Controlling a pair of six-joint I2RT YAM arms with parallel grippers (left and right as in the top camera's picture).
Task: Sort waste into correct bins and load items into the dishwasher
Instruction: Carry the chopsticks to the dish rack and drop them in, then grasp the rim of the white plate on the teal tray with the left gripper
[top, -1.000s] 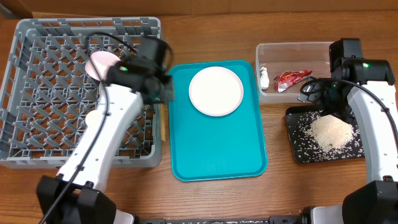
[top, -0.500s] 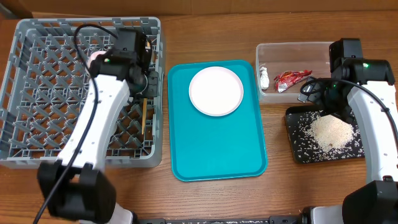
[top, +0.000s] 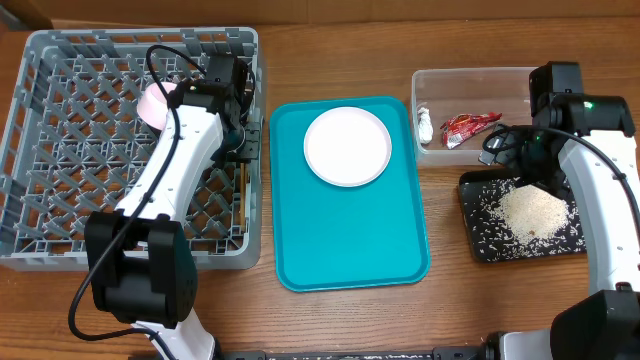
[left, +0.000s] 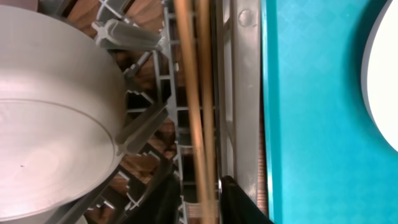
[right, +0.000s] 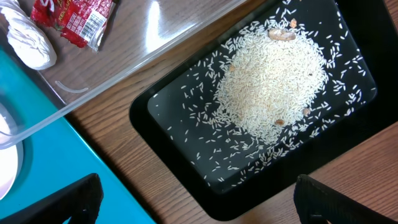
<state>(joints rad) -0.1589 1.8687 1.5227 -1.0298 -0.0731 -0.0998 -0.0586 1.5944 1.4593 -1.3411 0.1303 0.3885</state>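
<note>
Overhead: my left hand (top: 242, 140) sits over the right wall of the dish rack (top: 60, 250). The chopsticks (top: 244, 192) run along that wall, back toward my base.
Left wrist: my fingers (left: 239, 202) flank the sticks; I cannot tell if they pinch.
Right wrist: my right hand (right: 199, 200) is spread and empty above the rice (right: 273, 81).

Left tool (left: 200, 202) fingers stand close together; right tool (right: 196, 185) gapes wide.

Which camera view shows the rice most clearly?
The right wrist view: the rice lies in the black tray close up, single grains distinct. Overhead shows only a small pale heap; the left wrist view shows none.
</note>
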